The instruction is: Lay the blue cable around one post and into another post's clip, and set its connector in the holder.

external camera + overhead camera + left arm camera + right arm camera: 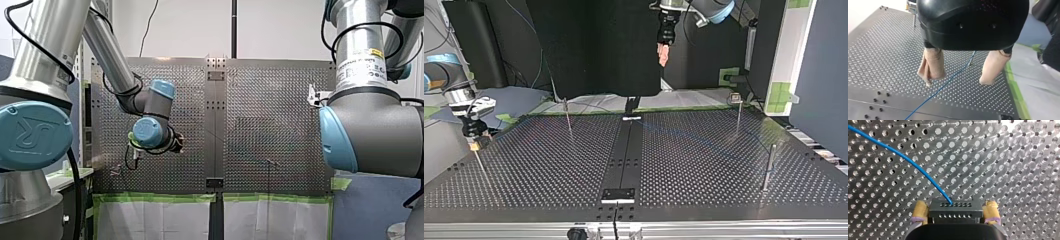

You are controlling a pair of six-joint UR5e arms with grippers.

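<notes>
- My right claw (955, 206) is clamped on the black connector (955, 212), with a yellow pad (920, 210) against each end. It sits low over the tabletop (1013, 170), near the top view's left edge.
- The blue cable (910, 162) leaves the connector's front face and curves away ahead and to one side of that claw, lying loose on the perforated plate.
- Further along, the cable runs lengthways beneath my left claw (958, 80). It passes between the two beige pads (931, 65) and touches neither. That claw is spread wide and carries nothing.
- Just ahead of the left claw the cable reaches a thin post (970, 61); I cannot tell whether it bends around it.
- The top view shows my left claw hanging high above the tabletop's far side, well above the cable.
- My judgement is that the coming move turns on this alignment. The cable's long axis lies straight below the left claw's gap, so a plain descent would straddle it.
</notes>
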